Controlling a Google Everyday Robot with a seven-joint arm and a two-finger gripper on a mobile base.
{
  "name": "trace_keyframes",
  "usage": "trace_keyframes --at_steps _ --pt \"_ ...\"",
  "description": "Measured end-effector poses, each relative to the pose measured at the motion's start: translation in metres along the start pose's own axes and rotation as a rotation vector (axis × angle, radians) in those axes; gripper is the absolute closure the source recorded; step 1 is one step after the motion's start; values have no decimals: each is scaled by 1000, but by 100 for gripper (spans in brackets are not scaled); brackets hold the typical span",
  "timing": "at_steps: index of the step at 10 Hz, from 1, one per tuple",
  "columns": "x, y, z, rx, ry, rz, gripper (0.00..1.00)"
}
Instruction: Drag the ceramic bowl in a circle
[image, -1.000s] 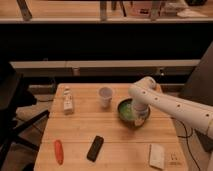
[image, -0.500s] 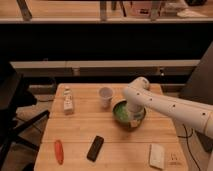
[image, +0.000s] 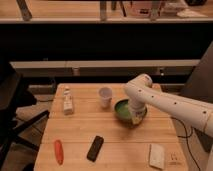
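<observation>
tabletop (image: 80, 127): one, pale wood. The near edge is cut off at the bottom of the camera view, so I can't see where it ends.
arm (image: 170, 102): one, white. It comes in from 3 o'clock and the far end runs off the right side. It bends down over the ceramic bowl.
chair (image: 11, 102): one dark shape off the tabletop at 9 o'clock, half out of view, so I'm only guessing it's a chair.
ceramic bowl (image: 121, 110): one, green with a lighter inside. It sits just off the tabletop's middle toward 2 o'clock. The arm covers its right half. The only thing I can see in the open part is the tool.
tool (image: 135, 118): one, down inside the bowl against the rim at the bowl's 4 o'clock. Honestly can't tell if it's clamped on the rim or loose.
white packet (image: 157, 155): one flat pale thing at 4 o'clock. Can't read what it is.
black slab (image: 95, 148): one, lying flat at 7 o'clock. Could be a phone or a remote, too dark to say.
orange stick (image: 59, 151): one, at 8 o'clock, carrot-ish.
white cup (image: 105, 96): one, upright at 12 o'clock, near the bowl at the bowl's 10 o'clock but not touching it. Can't see if there's anything in it.
small bottle (image: 68, 103): one, upright at 10 o'clock, label too fuzzy to read.
</observation>
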Motion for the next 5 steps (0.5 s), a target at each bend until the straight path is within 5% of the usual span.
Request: trace_keyframes --at_steps 5 --pt "-10 -1 -6 3 -4 21 100"
